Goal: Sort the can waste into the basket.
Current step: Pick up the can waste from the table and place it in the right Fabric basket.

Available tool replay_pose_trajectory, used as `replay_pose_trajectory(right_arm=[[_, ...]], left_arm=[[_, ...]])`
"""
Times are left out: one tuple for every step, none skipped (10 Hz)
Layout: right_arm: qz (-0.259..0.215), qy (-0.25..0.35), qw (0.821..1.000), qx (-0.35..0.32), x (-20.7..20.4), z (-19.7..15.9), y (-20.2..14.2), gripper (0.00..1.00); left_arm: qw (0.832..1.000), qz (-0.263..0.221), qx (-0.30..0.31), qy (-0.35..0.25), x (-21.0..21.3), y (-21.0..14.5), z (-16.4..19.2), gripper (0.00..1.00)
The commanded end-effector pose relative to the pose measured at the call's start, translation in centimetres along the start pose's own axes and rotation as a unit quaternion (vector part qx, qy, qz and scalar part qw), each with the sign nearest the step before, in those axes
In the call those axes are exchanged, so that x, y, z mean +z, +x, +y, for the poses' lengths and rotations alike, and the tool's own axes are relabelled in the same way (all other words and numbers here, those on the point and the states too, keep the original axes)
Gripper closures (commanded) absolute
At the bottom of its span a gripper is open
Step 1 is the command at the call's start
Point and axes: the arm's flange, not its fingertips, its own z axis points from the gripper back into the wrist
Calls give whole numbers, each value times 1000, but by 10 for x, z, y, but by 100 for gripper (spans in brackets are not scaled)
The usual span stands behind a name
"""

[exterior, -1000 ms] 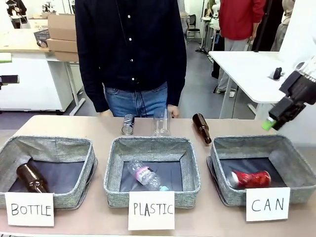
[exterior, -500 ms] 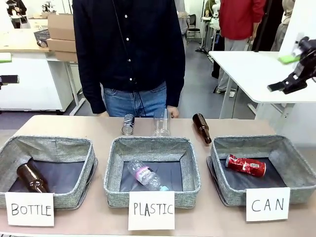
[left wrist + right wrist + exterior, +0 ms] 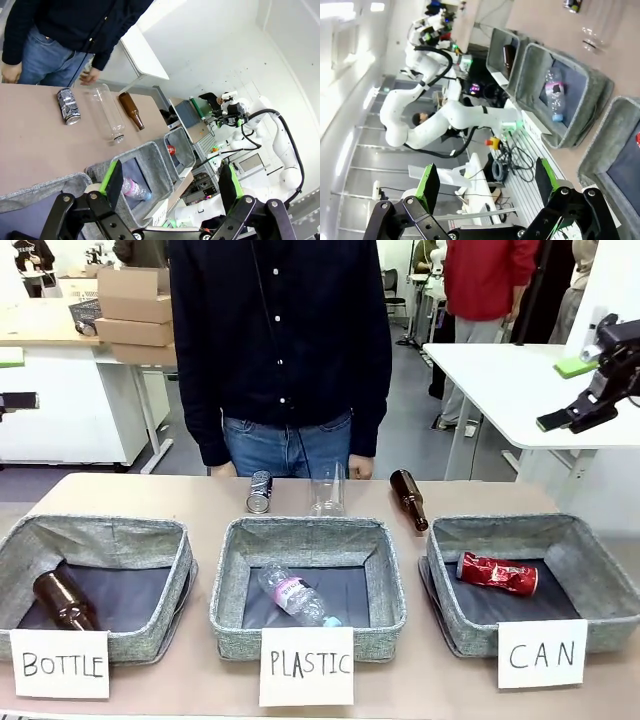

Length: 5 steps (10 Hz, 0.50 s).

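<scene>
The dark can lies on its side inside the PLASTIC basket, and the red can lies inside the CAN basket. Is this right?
Not quite. The dark can lies on its side on the table, behind the PLASTIC basket, not inside it, as the front view shows. The red can does lie inside the CAN basket.

Red can (image 3: 638, 140) mostly beyond frame edge

Front view across table (image 3: 150, 495) toward person (image 3: 280, 340), wrist views aloft, sharing middle basket (image 3: 300, 529)
</scene>
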Motion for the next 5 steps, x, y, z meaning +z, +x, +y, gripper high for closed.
replay_pose_trajectory(right_arm=[[-6, -10, 1000, 11, 2, -3, -5, 0], [-6, -10, 1000, 11, 2, -3, -5, 0], [-6, -10, 1000, 11, 2, -3, -5, 0], [-6, -10, 1000, 11, 2, -3, -5, 0], [-6, -10, 1000, 11, 2, -3, -5, 0]], left_arm=[[1000, -8, -11, -9, -3, 1, 0, 0], [1000, -8, -11, -9, -3, 1, 0, 0], [1000, -8, -11, -9, -3, 1, 0, 0], [1000, -8, -11, -9, -3, 1, 0, 0], [1000, -8, -11, -9, -3, 1, 0, 0]])
